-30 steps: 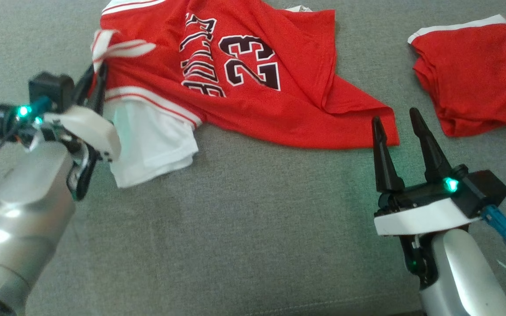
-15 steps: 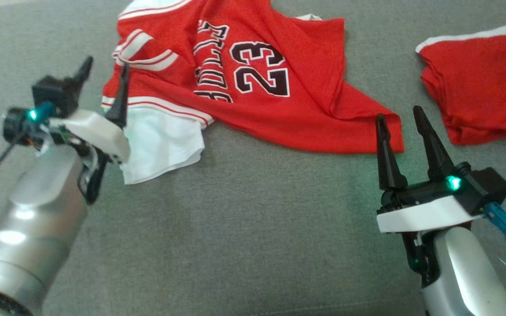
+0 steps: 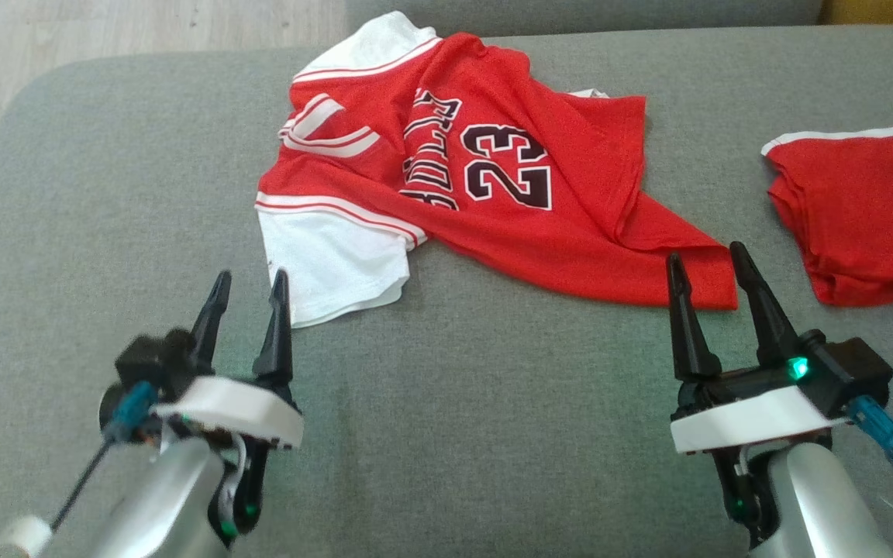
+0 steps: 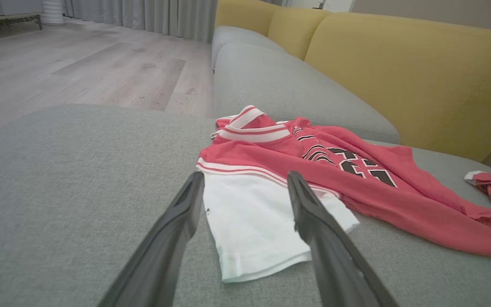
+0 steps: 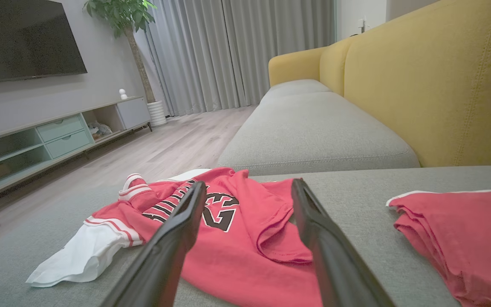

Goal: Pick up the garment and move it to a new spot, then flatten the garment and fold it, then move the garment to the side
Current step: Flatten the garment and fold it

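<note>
A red basketball jersey (image 3: 578, 147) lies spread face up on a wide grey sofa seat (image 3: 454, 434), toward the far side of the cushion and a little left of centre in the head view. Dark lettering and the number 23, outlined in white, run across its chest. The jersey is rumpled rather than flat: a fold ridge runs down its right part, and the collar, trimmed in white and red stripes, is bunched. A white sleeve (image 3: 334, 267) with a red-striped band sticks out toward the robot from the jersey's near left edge. The left hand (image 3: 251, 274) hovers at the lower left, just beside that sleeve's near corner, its two dark fingers spread apart and holding nothing. In the left wrist view the sleeve shows between and beyond those fingers. The right hand (image 3: 707, 252) is at the lower right, also spread wide and empty, its fingertips at the jersey's near right hem corner; whether they touch the cloth cannot be told. A second red garment (image 3: 857, 225) with a white edge lies crumpled well to the right of the jersey, apart from it. Behind the seat rises a mustard-yellow backrest (image 4: 420, 81). Beyond the sofa are a pale wooden floor (image 4: 79, 64), grey curtains (image 5: 237, 51), a dark television (image 5: 19, 38) on the wall, a low cabinet (image 5: 58, 132) beneath it and a potted plant (image 5: 122, 13).
</note>
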